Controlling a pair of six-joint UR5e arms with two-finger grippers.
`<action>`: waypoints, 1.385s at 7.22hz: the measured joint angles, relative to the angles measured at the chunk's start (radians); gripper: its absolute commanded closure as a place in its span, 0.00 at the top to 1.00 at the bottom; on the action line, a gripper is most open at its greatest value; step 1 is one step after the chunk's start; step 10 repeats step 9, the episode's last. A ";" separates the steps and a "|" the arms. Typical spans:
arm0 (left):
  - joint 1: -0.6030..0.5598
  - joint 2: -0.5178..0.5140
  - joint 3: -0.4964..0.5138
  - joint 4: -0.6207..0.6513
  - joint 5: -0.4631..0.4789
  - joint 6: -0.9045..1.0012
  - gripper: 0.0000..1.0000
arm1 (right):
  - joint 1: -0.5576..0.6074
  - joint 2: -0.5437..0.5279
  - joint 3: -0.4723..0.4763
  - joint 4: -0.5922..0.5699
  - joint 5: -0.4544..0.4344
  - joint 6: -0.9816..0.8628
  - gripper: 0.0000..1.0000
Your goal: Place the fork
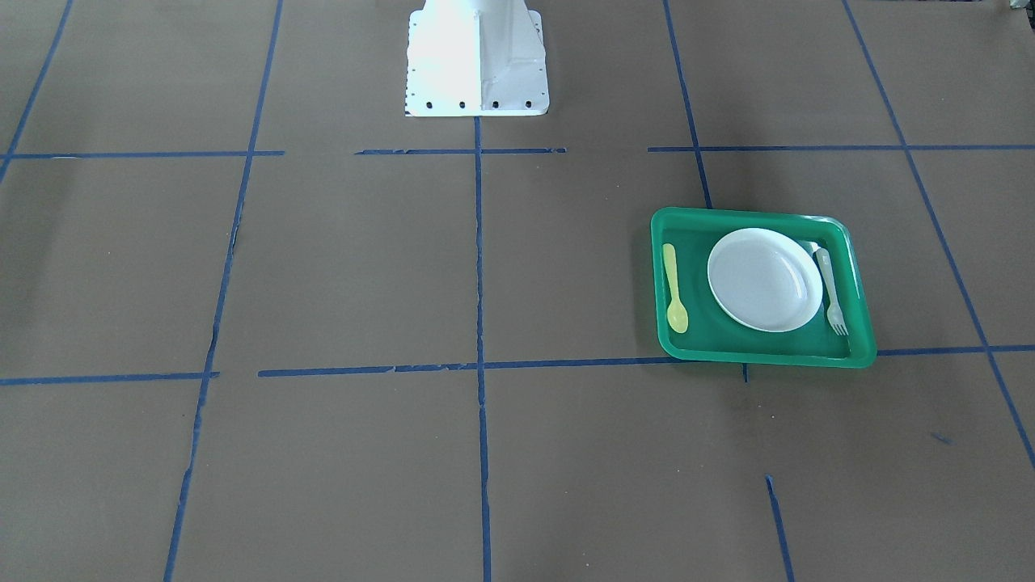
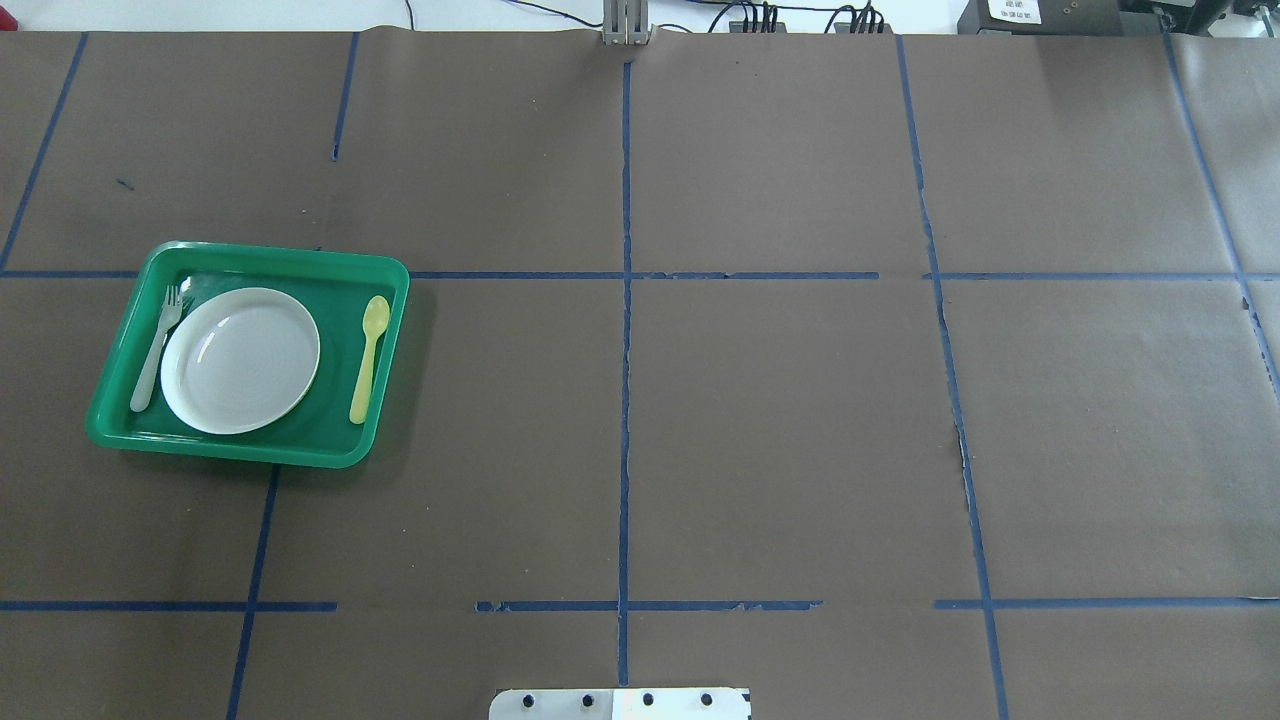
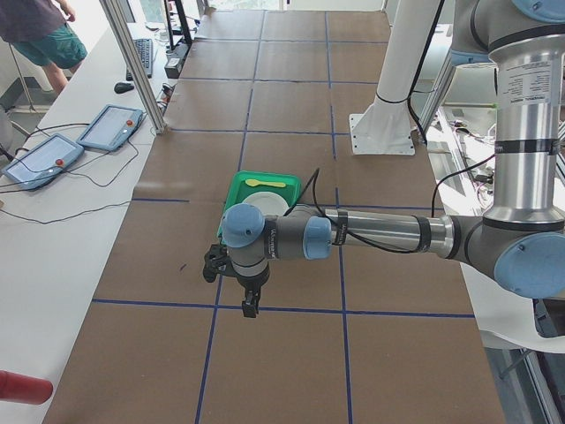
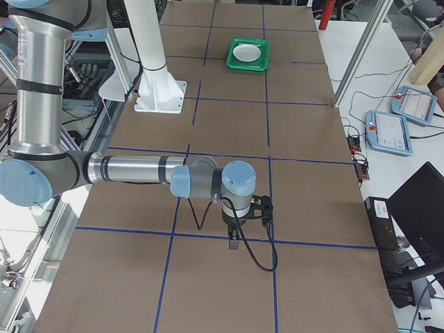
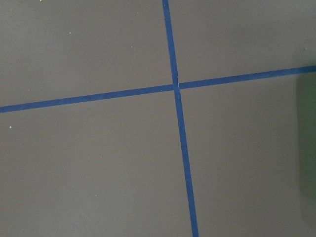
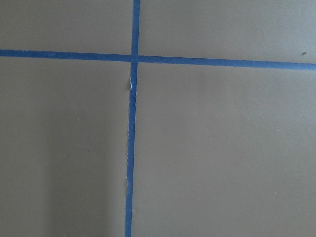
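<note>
Fork point(image 2: 157, 350) at left of overhead view, lying in green tray point(image 2: 300, 262), just beside white plate point(image 2: 240, 360). Probably light, stiff, slippery, so best pinched mid-handle. Left gripper point(image 3: 252, 305), right gripper point(image 4: 234, 241) — spread or closed, cannot tell.

Left gripper point(image 3: 250, 307) and right gripper point(image 4: 234, 243): jaw state indiscernible

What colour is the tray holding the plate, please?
The tray is green, seen best in the overhead exterior view.
</note>
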State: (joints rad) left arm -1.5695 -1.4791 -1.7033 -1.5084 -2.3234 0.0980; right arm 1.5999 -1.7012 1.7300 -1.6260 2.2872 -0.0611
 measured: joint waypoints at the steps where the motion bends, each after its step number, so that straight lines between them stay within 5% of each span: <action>1: -0.002 0.003 0.000 0.000 0.000 0.001 1.00 | 0.000 0.000 0.000 0.000 0.000 0.000 1.00; 10: -0.024 0.005 0.001 -0.004 0.001 0.001 1.00 | 0.000 0.000 0.000 0.000 0.000 0.000 1.00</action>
